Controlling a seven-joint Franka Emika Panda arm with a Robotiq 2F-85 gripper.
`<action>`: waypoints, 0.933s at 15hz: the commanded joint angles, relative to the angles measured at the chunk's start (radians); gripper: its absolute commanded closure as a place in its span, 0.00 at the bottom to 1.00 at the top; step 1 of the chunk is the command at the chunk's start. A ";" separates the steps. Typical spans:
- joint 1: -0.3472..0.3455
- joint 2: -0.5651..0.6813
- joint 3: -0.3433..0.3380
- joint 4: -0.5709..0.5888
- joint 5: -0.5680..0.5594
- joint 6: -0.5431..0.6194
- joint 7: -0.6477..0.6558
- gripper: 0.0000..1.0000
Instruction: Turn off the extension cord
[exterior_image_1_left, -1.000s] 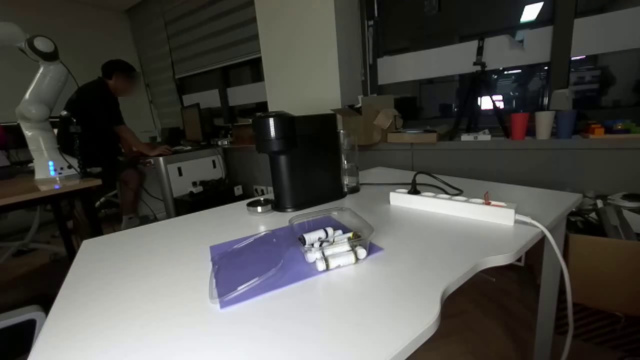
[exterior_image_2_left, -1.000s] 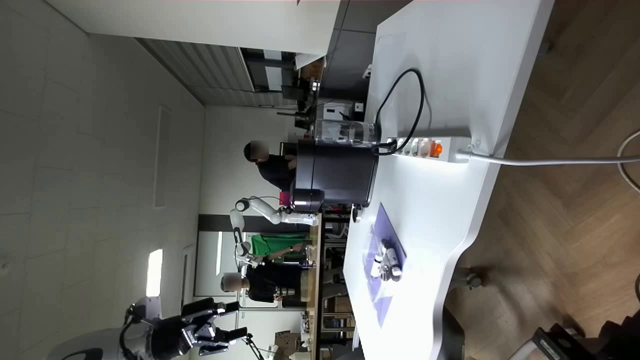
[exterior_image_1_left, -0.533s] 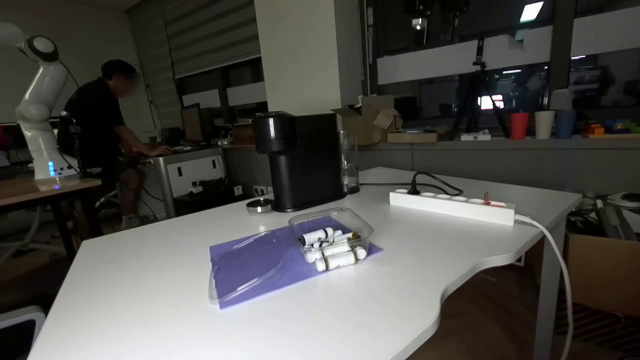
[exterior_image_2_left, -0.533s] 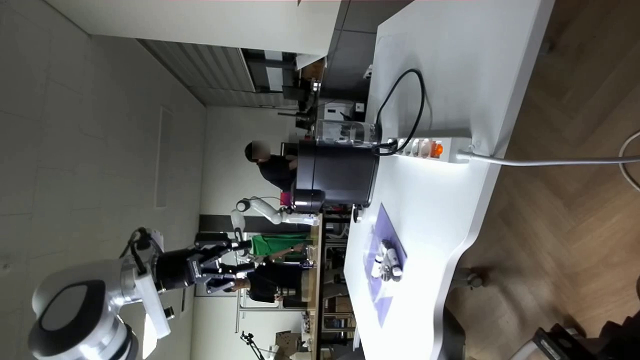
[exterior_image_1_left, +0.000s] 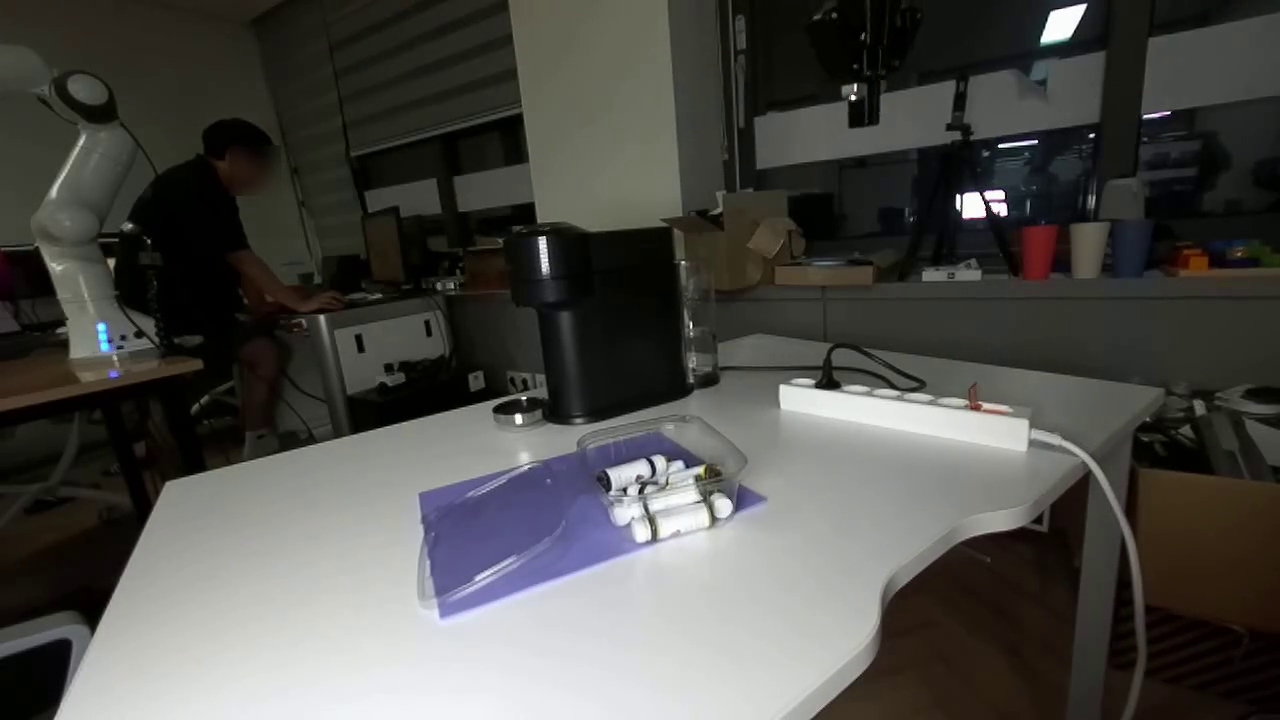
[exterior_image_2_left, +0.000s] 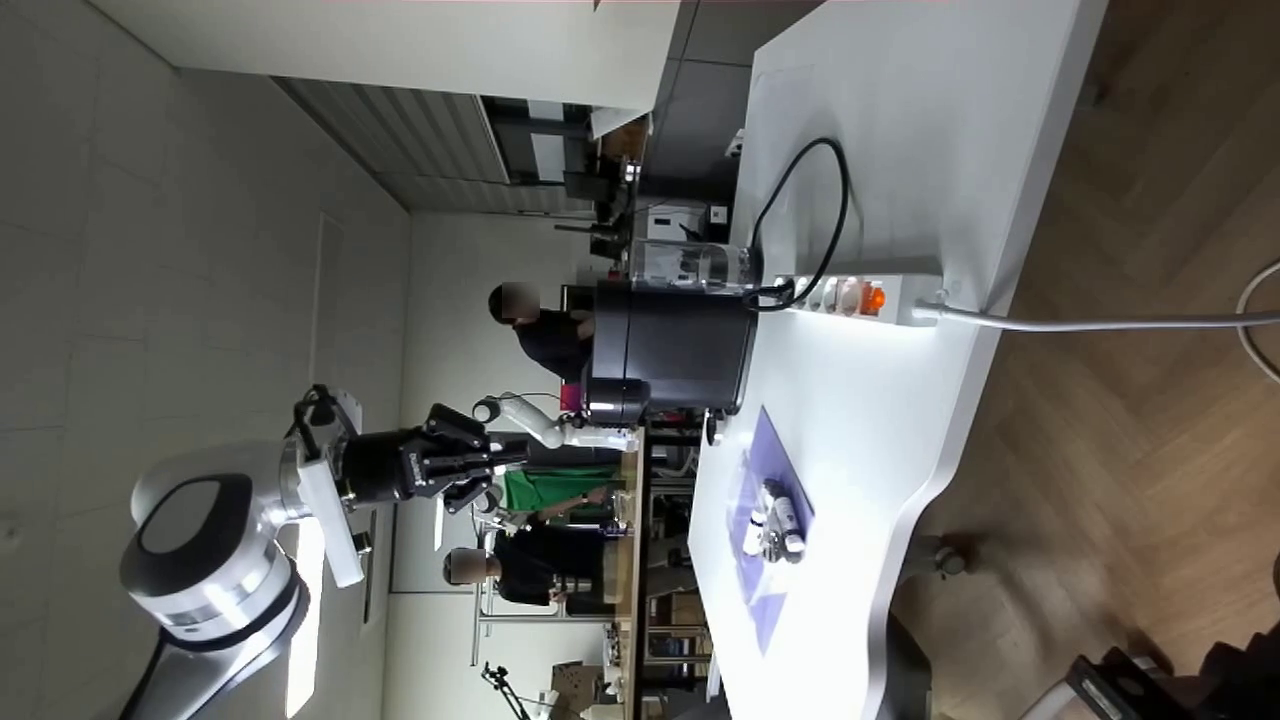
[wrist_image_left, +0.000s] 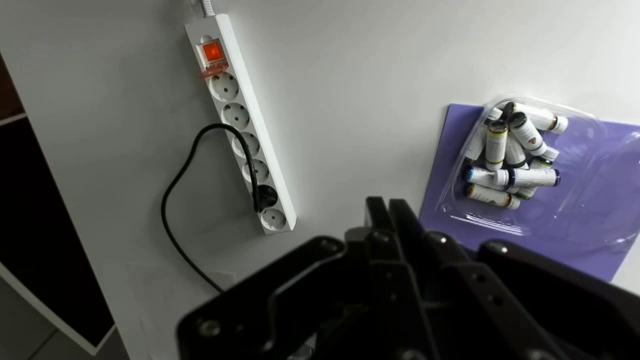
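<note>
Wrist view: strip (wrist_image_left: 254, 120) flat on the table (wrist_image_left: 350, 75), aslant, sockets (wrist_image_left: 225, 86) upward, orange switch (wrist_image_left: 212, 50) at the upper end. Just beside the switch, on the socket side: red cover (wrist_image_left: 215, 70), standing raised. Lit or unlit: uncertain.

Step in hand, as judged: positioning for the press, with no contact yet made. Next called for: travel along the strip toward its switch end, descent, then a firm push on the off side (which side, not legible), clear of the cover. Possible trouble: sliding of the strip under an off-centre push.

Gripper (wrist_image_left: 387, 204): clenched, fingertips (wrist_image_left: 376, 207) side by side, nothing seen between; well apart from the strip and well above the table in both exterior views. Seen from the wrist, strip to the left of the fingertips, plugged end nearest, switch farthest.

Farther out: black plug (wrist_image_left: 267, 196) in the last socket but one; white cable (exterior_image_2_left: 1100, 324) leaving the switch end and running past the table edge in an exterior view; black machine (exterior_image_1_left: 620, 330) near the plugged end. Up and to the right of the fingertips, wrist view again: bottles (wrist_image_left: 514, 151) in a clear tub (wrist_image_left: 485, 223), on a purple mat (wrist_image_left: 580, 245).
</note>
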 joint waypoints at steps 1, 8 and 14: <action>-0.008 0.013 0.004 0.023 -0.014 -0.040 0.017 0.97; -0.018 0.037 0.006 0.067 -0.035 -0.101 0.052 0.99; -0.018 0.037 0.007 0.067 -0.036 -0.102 0.055 1.00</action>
